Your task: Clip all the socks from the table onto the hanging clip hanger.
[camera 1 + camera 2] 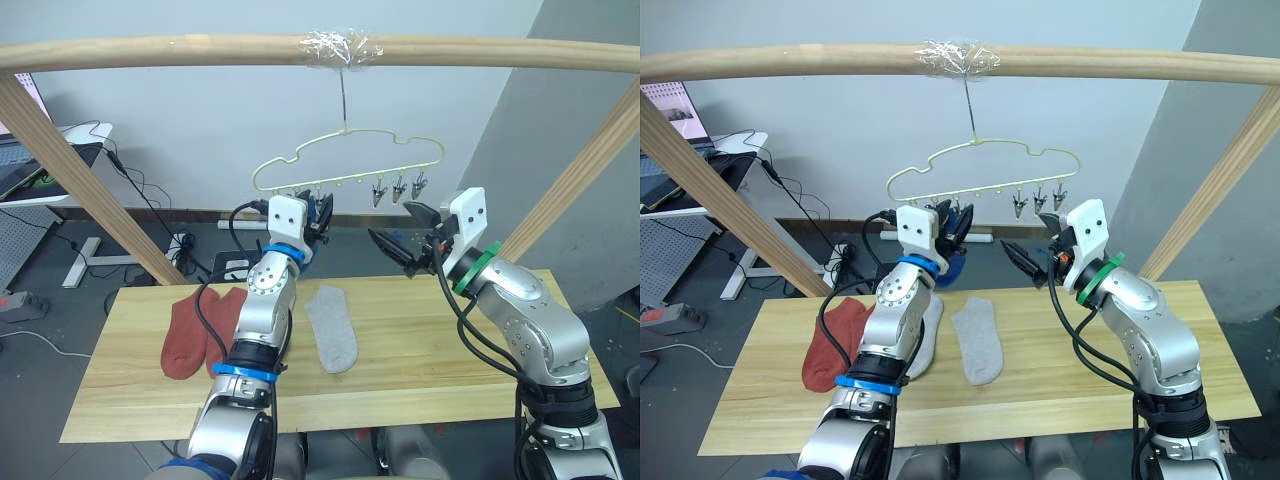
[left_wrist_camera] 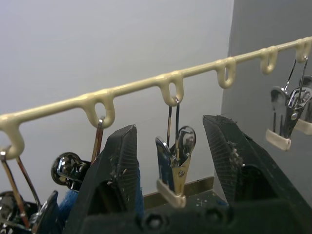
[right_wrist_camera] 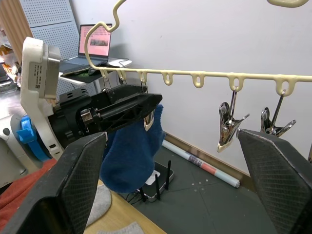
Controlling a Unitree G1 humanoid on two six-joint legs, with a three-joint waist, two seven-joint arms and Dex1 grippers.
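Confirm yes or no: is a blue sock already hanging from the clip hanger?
Yes: in the right wrist view a blue sock hangs below the clip hanger, beside the left gripper.

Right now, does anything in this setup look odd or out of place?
Only the pale yellow-green wire clip hanger: its hook hangs from the thick wooden pole by a wad of clear tape, a makeshift mount.

Even indoor light, soft shadows, sharp.
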